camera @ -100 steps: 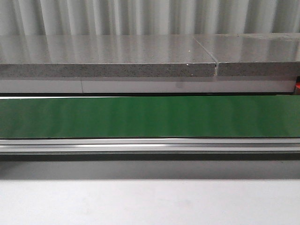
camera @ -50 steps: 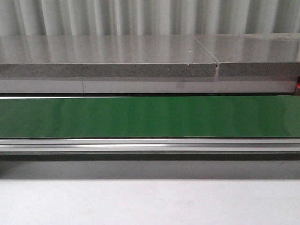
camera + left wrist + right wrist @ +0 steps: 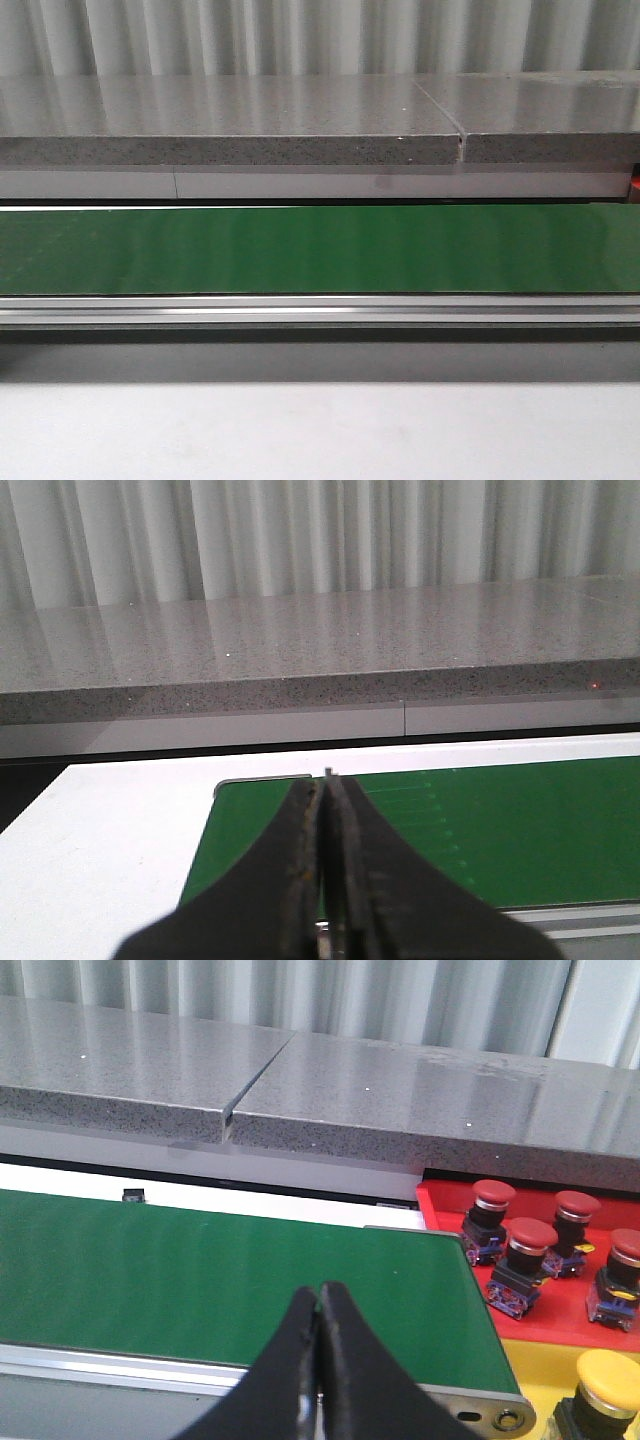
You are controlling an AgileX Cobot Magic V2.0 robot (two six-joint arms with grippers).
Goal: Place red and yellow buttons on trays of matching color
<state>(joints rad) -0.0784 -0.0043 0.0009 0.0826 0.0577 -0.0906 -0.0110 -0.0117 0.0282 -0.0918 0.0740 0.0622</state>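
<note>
Front view: the green conveyor belt [image 3: 320, 250] is seen bare. Left wrist view: the left gripper [image 3: 325, 810] is clenched on nothing. Right wrist view: the right gripper [image 3: 318, 1325] is clenched, empty; four red buttons [image 3: 530, 1245] are already sorted on the red tray [image 3: 570, 1315], one yellow button [image 3: 612, 1380] on the yellow tray [image 3: 535, 1375].

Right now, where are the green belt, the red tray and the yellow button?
green belt [image 3: 320, 250], front view, middle of its surface
red tray [image 3: 560, 1310], right wrist view, bare floor
yellow button [image 3: 612, 1378], right wrist view, domed cap
</note>
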